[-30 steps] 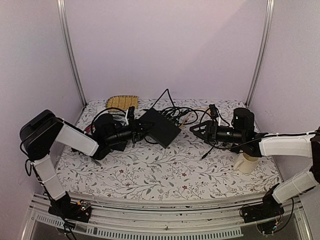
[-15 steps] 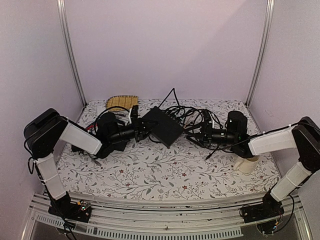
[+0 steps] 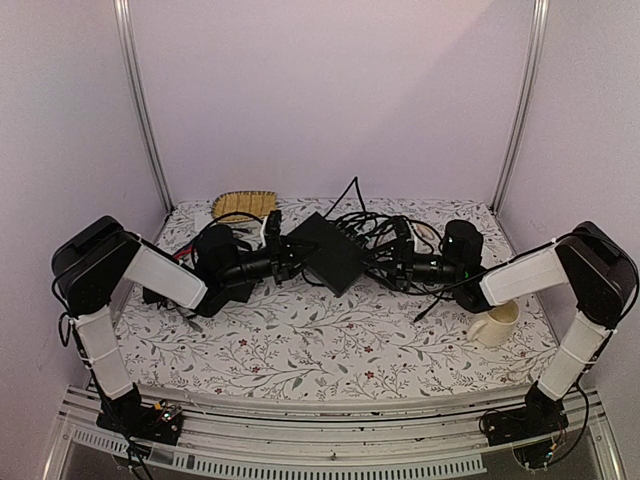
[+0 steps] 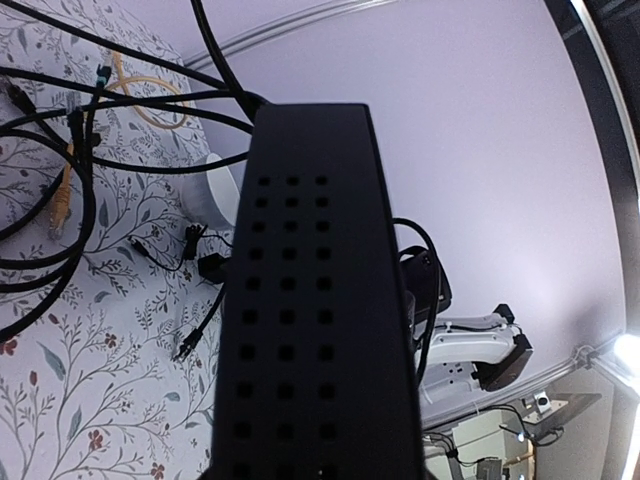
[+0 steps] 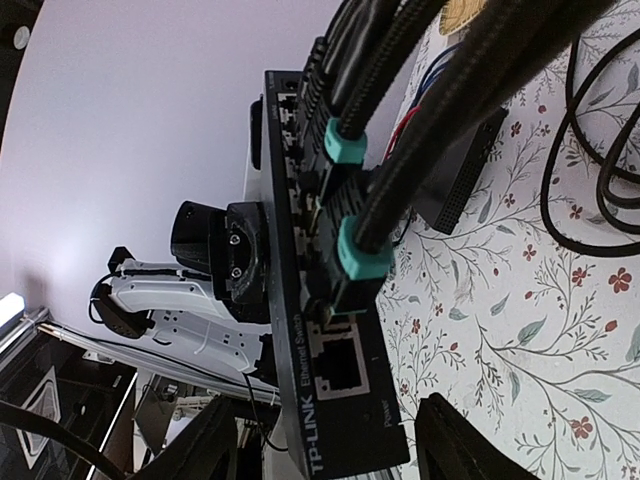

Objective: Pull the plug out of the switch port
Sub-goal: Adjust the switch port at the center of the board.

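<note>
Mid-frame in the top view, the left end effector (image 3: 288, 258) grips the switch (image 3: 330, 252) by its left edge. The right end effector (image 3: 393, 262) gapes wide and empty, facing the seated plugs (image 5: 362, 262).

The switch (image 4: 315, 300) is cased in matt black, its side pierced by rows of small square holes. The cables (image 5: 450, 150) are sheathed in coarse black braid, and the plugs (image 5: 362, 258) are capped in smooth teal plastic. The surface (image 3: 330, 345) is covered by a flower-printed cloth. The basket (image 3: 243, 205) is woven from pale straw-like fibre.
</note>
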You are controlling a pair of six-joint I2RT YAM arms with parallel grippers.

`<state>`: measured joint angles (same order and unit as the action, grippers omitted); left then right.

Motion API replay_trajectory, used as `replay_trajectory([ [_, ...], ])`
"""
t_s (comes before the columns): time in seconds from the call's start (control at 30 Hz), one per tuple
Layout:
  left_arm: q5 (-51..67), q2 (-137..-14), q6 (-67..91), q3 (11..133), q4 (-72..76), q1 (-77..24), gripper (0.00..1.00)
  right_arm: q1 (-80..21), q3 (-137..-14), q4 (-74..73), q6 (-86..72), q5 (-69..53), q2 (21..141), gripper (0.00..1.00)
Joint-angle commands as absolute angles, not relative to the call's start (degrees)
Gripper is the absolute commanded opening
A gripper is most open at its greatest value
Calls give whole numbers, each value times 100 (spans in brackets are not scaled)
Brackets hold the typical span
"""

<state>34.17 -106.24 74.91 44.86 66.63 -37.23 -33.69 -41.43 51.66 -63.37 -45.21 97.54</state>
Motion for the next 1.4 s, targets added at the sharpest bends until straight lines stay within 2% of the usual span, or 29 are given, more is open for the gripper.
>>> replay_trajectory([
  [0.0, 3631, -10632, 7525, 4775, 7837, -3823, 0, -3412, -4388, 5678, -6555, -4629, 10020, 60],
  [0.17, 3679, -10661, 7589, 4731, 7936, -3841, 0, -3411, -4562, 6023, -6804, -4742, 10313, 48],
  [0.37, 3722, -10713, 7675, 4703, 8109, -3826, 0, -3418, -4649, 6441, -7150, -4904, 10601, 21],
  [0.4, 3737, -10730, 7701, 4694, 8174, -3831, 0, -3419, -4654, 6522, -7215, -4923, 10640, 14],
  [0.53, 3755, -10835, 7832, 4702, 8324, -3831, 0, -3419, -4670, 6723, -7402, -4945, 10731, 3],
  [0.67, 3735, -10901, 7912, 4686, 8458, -3830, 1, -3420, -4706, 6800, -7459, -4966, 10746, 2],
  [0.73, 3750, -10952, 7987, 4685, 8560, -3831, 11, -3421, -4711, 6886, -7487, -4949, 10743, 2],
  [0.9, 3698, -11051, 8115, 4647, 8806, -3840, 25, -3415, -4719, 7066, -7564, -4782, 10719, 1],
  [1.37, 3393, -11487, 8283, 4657, 9346, -3993, 39, -3473, -5049, 6839, -7466, -4406, 10739, 1],
])
